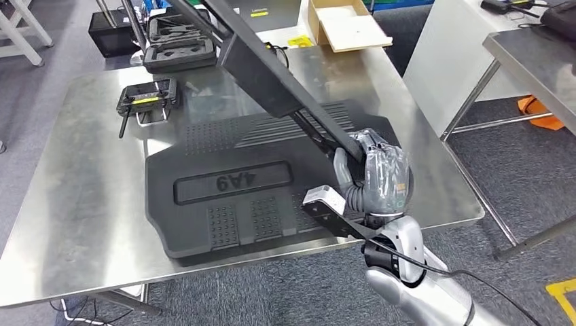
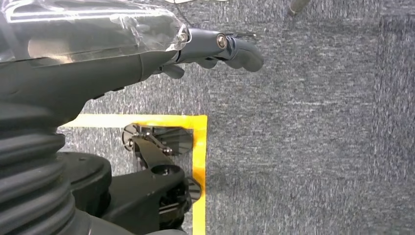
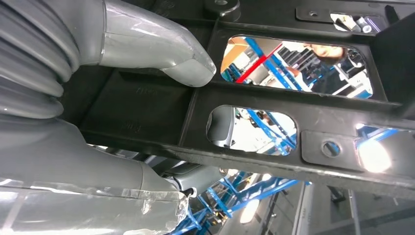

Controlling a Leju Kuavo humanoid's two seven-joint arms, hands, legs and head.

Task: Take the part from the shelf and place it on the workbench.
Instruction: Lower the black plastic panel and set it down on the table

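Observation:
My right hand [image 1: 377, 178] grips the lower end of a long black frame part [image 1: 265, 75], which slants up and away over the steel workbench [image 1: 88, 204]. In the right wrist view the thumb [image 3: 161, 54] lies across the part [image 3: 274, 98], a flat black frame with rounded cut-outs, and the fingers [image 3: 98, 171] wrap it from the other side. A large black moulded panel marked 4A9 [image 1: 231, 183] lies flat on the bench under the held part. My left hand [image 2: 98, 58] hangs over grey carpet with its fingers [image 2: 235, 49] stretched out, holding nothing.
On the bench's far side sit a black remote controller [image 1: 146, 100], an open black case [image 1: 178, 44] and a cardboard box [image 1: 346, 24]. A second steel table [image 1: 536, 61] stands to the right. Yellow floor tape [image 2: 199, 161] marks the carpet below my left hand.

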